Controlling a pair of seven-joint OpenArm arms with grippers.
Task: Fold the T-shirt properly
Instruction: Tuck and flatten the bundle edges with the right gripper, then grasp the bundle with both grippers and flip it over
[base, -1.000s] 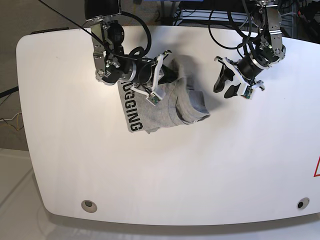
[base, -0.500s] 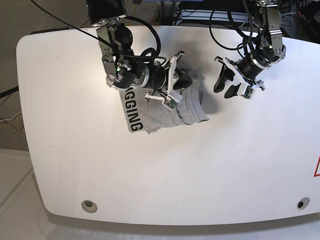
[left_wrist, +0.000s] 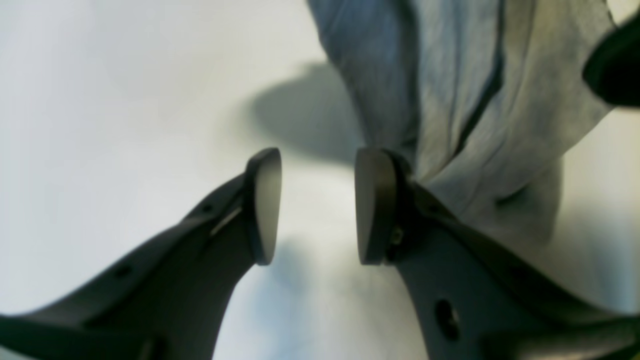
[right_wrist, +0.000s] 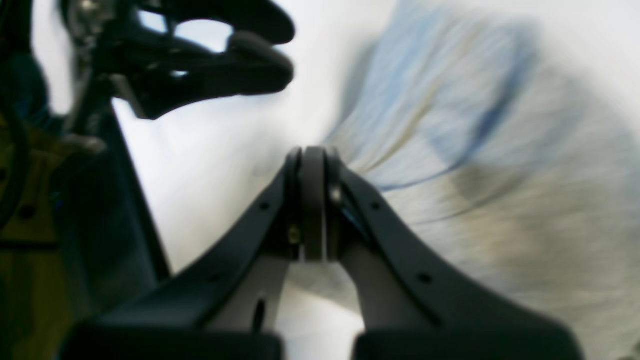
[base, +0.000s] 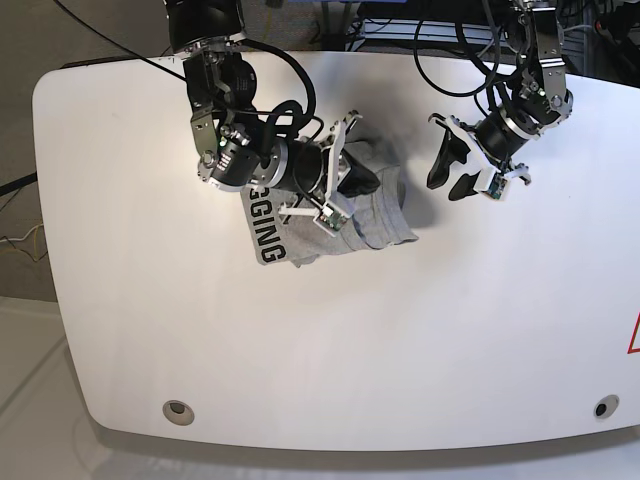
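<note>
Right end effector is pinched fully shut over the bunched T-shirt; no cloth shows between its pads in the blurred wrist view, so a hold can't be confirmed. Left end effector hangs parted and empty, off to the shirt's side. That grey heap sits mid-worktop, lettering showing. Best play, I'd say: spread it flat first, then fold. No containers anywhere.

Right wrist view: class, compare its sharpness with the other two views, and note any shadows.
Right wrist view: the T-shirt is streaked with motion blur, while the shut right hand stays fairly crisp. Left wrist view: soft focus, with a dark shadow on the table beside the cloth. Base view: sharp and evenly lit.
</note>
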